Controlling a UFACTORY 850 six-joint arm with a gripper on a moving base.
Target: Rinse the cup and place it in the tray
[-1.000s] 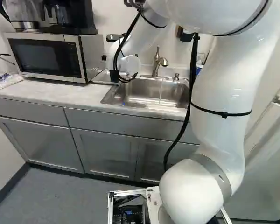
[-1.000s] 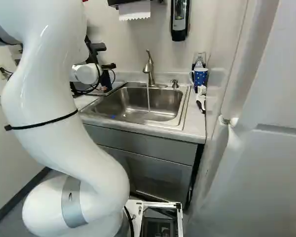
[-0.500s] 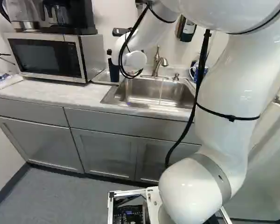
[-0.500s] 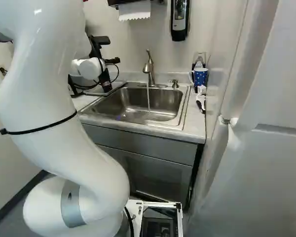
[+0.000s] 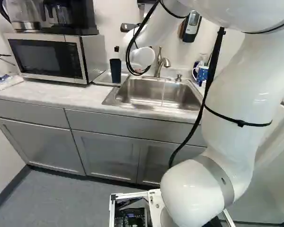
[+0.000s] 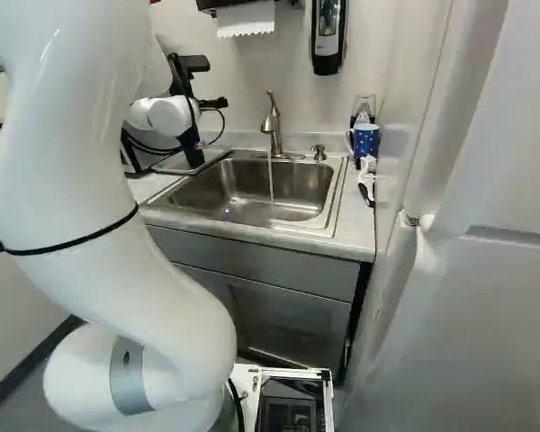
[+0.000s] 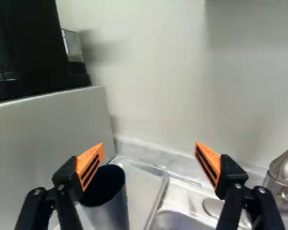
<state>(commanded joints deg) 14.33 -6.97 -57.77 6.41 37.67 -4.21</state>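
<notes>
My gripper (image 6: 207, 84) is raised above the counter near the microwave, left of the faucet in the right base view. In the wrist view the gripper (image 7: 149, 153) is open, with nothing between its orange pads. A dark cup (image 5: 115, 71) stands upright at the tray (image 5: 102, 80) beside the microwave. The wrist view has this cup (image 7: 110, 208) low beside one finger, whose pad overlaps its rim in the picture; its base is hidden. The tray (image 7: 146, 179) reaches toward the sink. Water runs from the faucet (image 6: 271, 126) into the sink (image 6: 292, 193).
The microwave (image 5: 49, 59) borders the tray, with a coffee maker (image 5: 68, 16) on top. A blue mug (image 6: 366, 139) and a brush (image 6: 367, 180) are right of the sink. A soap dispenser (image 6: 328, 36) hangs on the wall. The counter edge (image 6: 279, 234) lies ahead of the base.
My arm has shifted right in the left base view, bringing the dark cup out from behind it. The cup has stayed put since half a second ago. The base has not moved.
</notes>
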